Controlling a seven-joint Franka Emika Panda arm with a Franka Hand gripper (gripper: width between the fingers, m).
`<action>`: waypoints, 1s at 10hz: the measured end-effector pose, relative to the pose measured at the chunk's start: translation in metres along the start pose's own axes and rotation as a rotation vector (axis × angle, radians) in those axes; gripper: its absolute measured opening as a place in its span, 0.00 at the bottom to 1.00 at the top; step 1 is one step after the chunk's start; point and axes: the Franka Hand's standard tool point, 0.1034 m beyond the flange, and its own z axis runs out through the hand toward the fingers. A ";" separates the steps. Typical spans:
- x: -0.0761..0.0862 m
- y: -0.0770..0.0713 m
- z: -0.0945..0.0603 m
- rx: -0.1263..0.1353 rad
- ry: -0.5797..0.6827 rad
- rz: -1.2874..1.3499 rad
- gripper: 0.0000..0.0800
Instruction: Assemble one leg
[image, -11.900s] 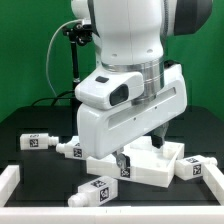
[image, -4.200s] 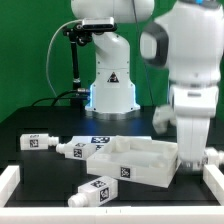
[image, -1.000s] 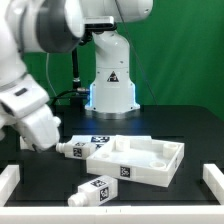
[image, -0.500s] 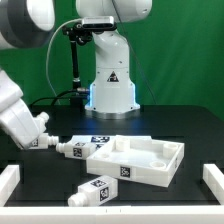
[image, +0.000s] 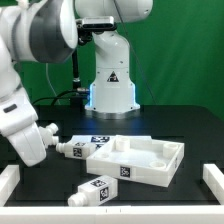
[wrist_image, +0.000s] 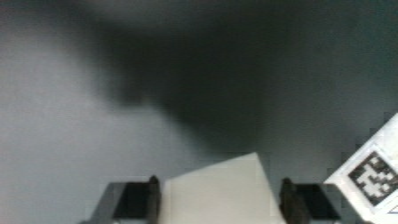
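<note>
- claw (wrist_image: 215, 200): clenched on the leg (wrist_image: 222, 182). A pale white block fills the gap between both fingers (wrist_image: 128, 200), with the jaws about half apart. The wrist view is blurry, so the grasp is a judgement.
- why held so: the grip looks to sit across the body, likely so one end stays free to seat in the furniture part.
- exterior view: the claw is hidden behind the wrist housing (image: 30, 140), with one end of the held leg showing to its right. It sits low over the black worktop (image: 170, 125).
- clock face centred on the tray-like part (image: 150, 176), exterior view: the housing is out at 9 o'clock, apart from the tray.
- tagged part (wrist_image: 370, 172): just beside the held leg in the wrist view, probably another leg on the worktop. Cannot tell which one.
- second leg (image: 72, 149): lies on its side at 9 o'clock, between the housing and the tray corner. Contact with either is unclear.
- third leg (image: 95, 188): lies on its side at 7 o'clock, near the tray's front corner, tag facing up.
- tray-like part: lies flat, open side up, with round sockets in its corners. Nothing shows in any socket, and no leg is fitted.
- judgement: early stage, as the held leg has yet to reach the tray. The second leg lies in the straight path and could get bumped.
</note>
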 end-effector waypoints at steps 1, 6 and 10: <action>0.003 0.003 0.002 0.009 -0.003 -0.006 0.40; 0.002 -0.007 0.017 -0.012 0.077 -0.071 0.40; 0.000 -0.013 0.023 -0.012 0.103 -0.088 0.40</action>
